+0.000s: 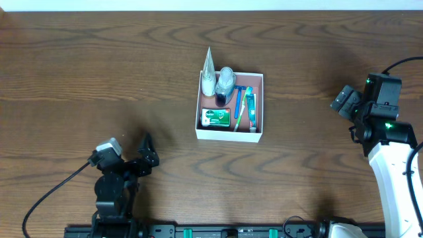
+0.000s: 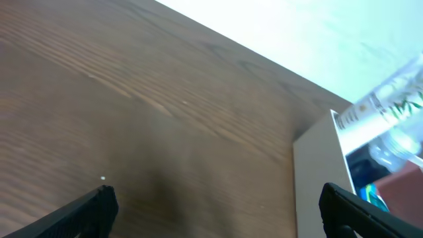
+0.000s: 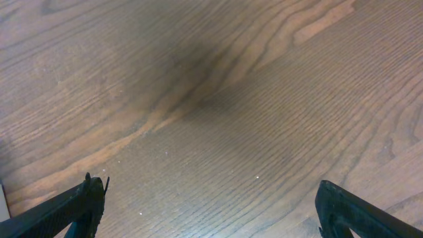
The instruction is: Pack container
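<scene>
The container (image 1: 258,78) sits near the middle of the dark wooden tabletop (image 1: 99,73), well apart from both arms. It is a shallow square box with white walls and a reddish-brown floor. Several toiletries lie inside it. A white tube (image 1: 209,71) tapering to a point stands in the corner of the box that faces the table's far-left corner, and its tip rises above the wall. A clear bottle (image 1: 227,78) stands just beside it along the far wall. A green box (image 1: 217,118) lies flat against the near wall on the left side. A green toothbrush (image 1: 239,111) lies next to that box, running roughly from far to near. Beside the toothbrush, against the right wall, is a slim red, white and green item (image 1: 251,109) that is too small to name. The left gripper (image 2: 216,193) is close to the near edge of the table, left of centre. Its two dark fingers are spread wide at the bottom corners of its wrist view, and it grips nothing. Bare wood lies between them. One white outer wall of the container shows ahead to the right in that view, with a clear cylinder printed in green (image 2: 386,106) leaning above it. The right gripper (image 3: 210,186) is over the table near its right edge. Its fingers are likewise splayed apart, with only wood grain between them.
</scene>
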`<state>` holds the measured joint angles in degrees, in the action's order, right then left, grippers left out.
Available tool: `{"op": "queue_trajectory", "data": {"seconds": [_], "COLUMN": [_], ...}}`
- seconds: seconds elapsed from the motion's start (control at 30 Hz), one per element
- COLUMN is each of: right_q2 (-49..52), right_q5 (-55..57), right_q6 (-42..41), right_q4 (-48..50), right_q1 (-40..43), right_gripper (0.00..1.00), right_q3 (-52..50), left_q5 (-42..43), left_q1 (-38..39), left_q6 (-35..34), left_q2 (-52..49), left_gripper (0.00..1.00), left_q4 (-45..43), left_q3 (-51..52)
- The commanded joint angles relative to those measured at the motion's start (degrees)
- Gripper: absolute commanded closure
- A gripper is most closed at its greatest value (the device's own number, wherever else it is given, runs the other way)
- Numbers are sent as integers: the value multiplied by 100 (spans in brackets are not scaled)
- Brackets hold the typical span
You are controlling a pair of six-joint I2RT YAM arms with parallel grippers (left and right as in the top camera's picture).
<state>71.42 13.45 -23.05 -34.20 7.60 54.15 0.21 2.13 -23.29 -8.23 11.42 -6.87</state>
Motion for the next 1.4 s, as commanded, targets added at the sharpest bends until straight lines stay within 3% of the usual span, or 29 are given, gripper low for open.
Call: {"op": "queue_trajectory", "data": {"seconds": [0.0, 0.2, 0.43, 1.37], "right_q2": [7, 7, 7, 7], "right_q5": [20, 20, 20, 20], "right_q6": [-70, -70, -70, -70], "right_q4": [7, 7, 7, 7], "right_q1": [26, 26, 26, 26], "right_gripper": [1, 1, 1, 1], "right_q3": [17, 17, 17, 17], "left_q5": [90, 142, 415, 365], "left_q1": [-190, -507, -592, -592], "left_q6": [188, 227, 872, 868], "left_q2": [160, 708, 813, 796], "left_gripper": [2, 2, 2, 2], "left_q4": [-42, -79, -142, -149], "left_q3": [70, 378, 396, 396]}}
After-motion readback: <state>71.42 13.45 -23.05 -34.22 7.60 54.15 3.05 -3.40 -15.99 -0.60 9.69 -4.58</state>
